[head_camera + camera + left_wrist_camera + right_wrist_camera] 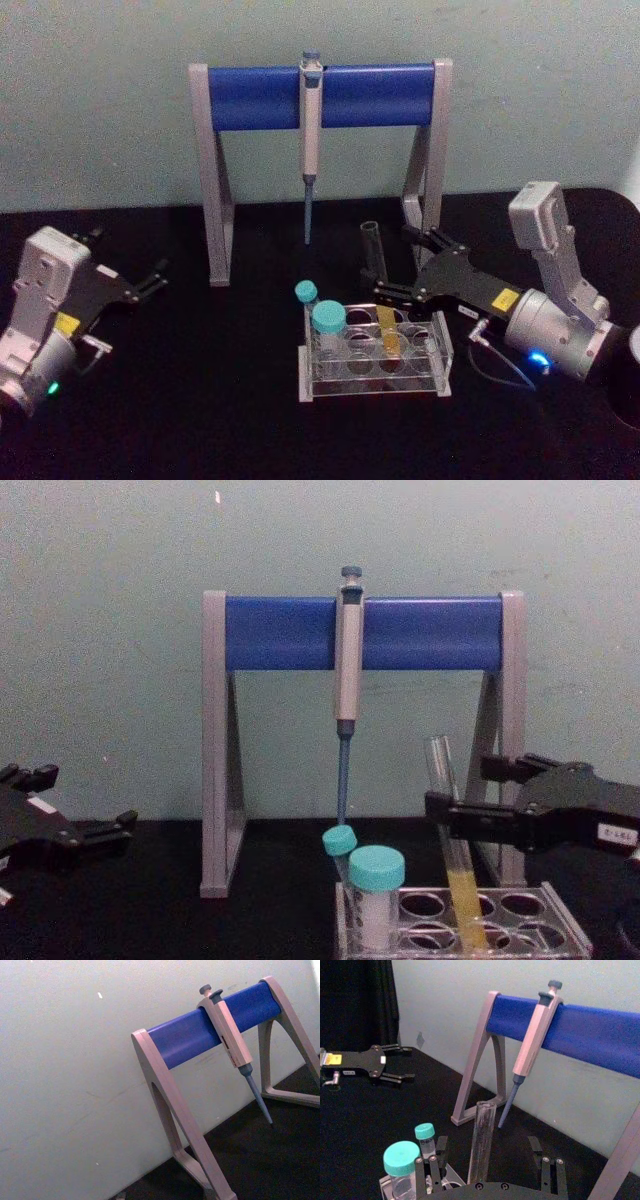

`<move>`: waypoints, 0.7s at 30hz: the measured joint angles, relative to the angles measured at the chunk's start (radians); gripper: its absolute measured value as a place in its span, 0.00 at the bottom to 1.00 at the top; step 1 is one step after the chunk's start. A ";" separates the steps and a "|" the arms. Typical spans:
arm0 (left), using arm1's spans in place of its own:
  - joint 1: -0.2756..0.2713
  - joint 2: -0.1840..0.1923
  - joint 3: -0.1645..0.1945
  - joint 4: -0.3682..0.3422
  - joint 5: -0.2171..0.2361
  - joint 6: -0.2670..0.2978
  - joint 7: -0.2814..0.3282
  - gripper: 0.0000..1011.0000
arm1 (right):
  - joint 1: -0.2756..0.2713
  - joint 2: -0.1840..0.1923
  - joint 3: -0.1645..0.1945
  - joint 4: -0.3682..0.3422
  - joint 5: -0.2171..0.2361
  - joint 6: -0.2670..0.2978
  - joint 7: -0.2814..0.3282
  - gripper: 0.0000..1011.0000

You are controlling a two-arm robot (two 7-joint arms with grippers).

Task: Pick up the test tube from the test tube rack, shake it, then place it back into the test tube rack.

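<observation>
Right gripper [393,263] reaches in from the right over the counter [200,410]. Its fingers are apart, one on each side of the test tube [373,250], not clamped on it. In the right wrist view the tube sits nearer one finger than the other.

The tube stands in a hole of the test tube rack [375,388], leaning, with its open mouth up and yellow liquid in its lower part.

Left gripper [158,277] sits parked at far left, fingers apart, well away from the rack.

Risks, as judged from here:
- Off-centre straddle: on closing, the near finger likely meets the glass first and shoves the tube sideways. That could lever it against the hole rim or drag the light rack.
- Leaning tube: a straight vertical lift may bind it in the hole and carry the rack up with it.
- Smooth glass and a narrow grip: the tube may slip or swivel during the shake.
- No cap: a hard or tilted shake could throw liquid out.
- Two teal-capped tubes [328,318] stand just beside it in the rack, and a swinging gripper could clip them.
- The pipette [311,150] hangs from the stand [260,95] behind, so a high lift toward the back risks contact.
- Return: a tilted tube may miss the hole and strike the top plate.
</observation>
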 joint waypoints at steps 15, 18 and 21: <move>0.000 0.000 0.000 0.000 0.000 0.000 0.000 0.99 | 0.029 -0.043 0.001 0.041 -0.008 0.056 0.015 0.99; 0.000 0.000 0.000 0.000 0.000 0.000 0.000 0.99 | 0.032 -0.046 0.001 0.046 -0.007 0.058 0.019 0.99; 0.000 0.000 0.000 0.000 0.000 0.000 0.000 0.99 | 0.033 -0.049 0.000 0.048 -0.007 0.059 0.022 0.99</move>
